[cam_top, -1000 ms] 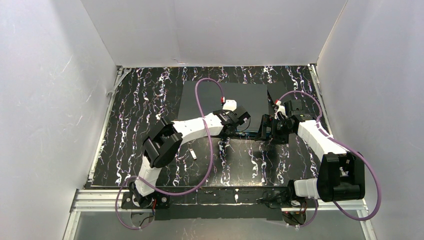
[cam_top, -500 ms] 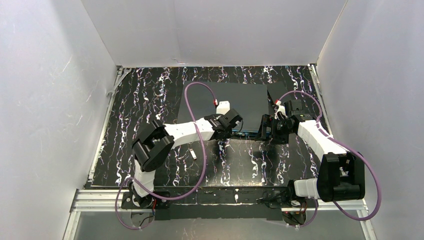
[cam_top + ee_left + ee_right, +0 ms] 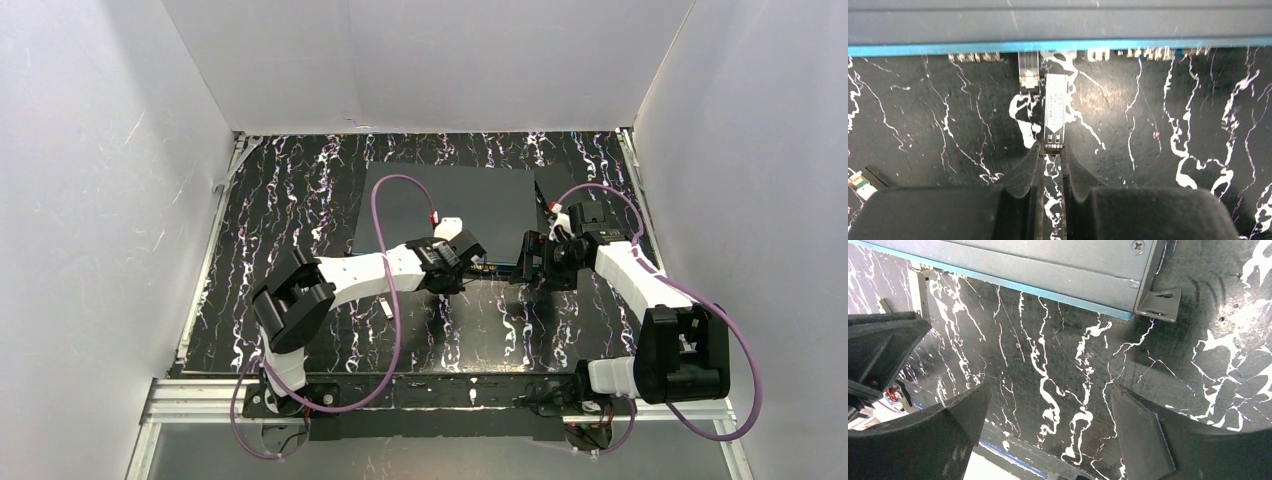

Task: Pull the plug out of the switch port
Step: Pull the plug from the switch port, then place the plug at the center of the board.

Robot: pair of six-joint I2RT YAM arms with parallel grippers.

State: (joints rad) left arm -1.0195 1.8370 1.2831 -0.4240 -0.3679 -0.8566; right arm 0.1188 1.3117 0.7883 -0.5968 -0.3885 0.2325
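Pinching the plug (image 3: 1054, 112) by its near tip in the left gripper (image 3: 1052, 149), best drawing straight back from the switch (image 3: 1058, 25), with right gripper (image 3: 1048, 390) gaping wide.

Robotics lab test cell: white panel walls (image 3: 110, 200) enclose a black marbled tabletop (image 3: 290, 190), two robot arms (image 3: 350, 272) bolted to an aluminium rail (image 3: 190, 398).

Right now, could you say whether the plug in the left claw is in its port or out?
Out: the plug ends short of the switch edge; the left claw pinches its near end.
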